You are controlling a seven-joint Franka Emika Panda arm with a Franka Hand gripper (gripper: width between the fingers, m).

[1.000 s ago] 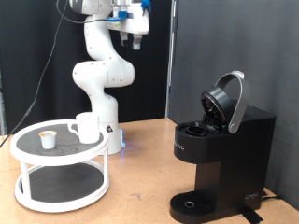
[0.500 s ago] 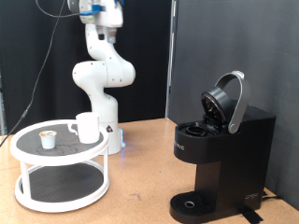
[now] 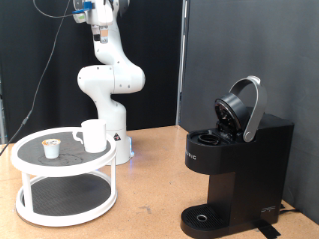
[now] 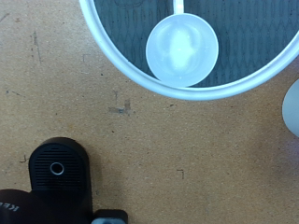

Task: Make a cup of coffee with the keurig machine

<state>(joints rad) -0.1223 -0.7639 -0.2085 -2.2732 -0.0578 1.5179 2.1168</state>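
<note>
The white cup (image 3: 93, 135) stands on the top tier of a white round stand (image 3: 30, 159) at the exterior view's left, beside a small white pod with a tan top (image 3: 51, 149). The black keurig machine (image 3: 234, 174) stands at the right with its lid (image 3: 242, 108) raised. My gripper (image 3: 86, 9) is high at the top edge, above the stand, far from both and mostly in view. In the wrist view I look down on the cup (image 4: 182, 51), the stand's rim (image 4: 121, 56) and the machine's drip base (image 4: 59, 173). No fingers show clearly there.
The white arm's base (image 3: 112, 139) stands just behind the stand. The wooden table (image 3: 150, 169) lies bare between the stand and the machine. A black curtain hangs behind.
The arm's hand has swung from above the table's middle towards the exterior view's left and upward, to the frame's top edge. The cup, pod and machine have not moved.
</note>
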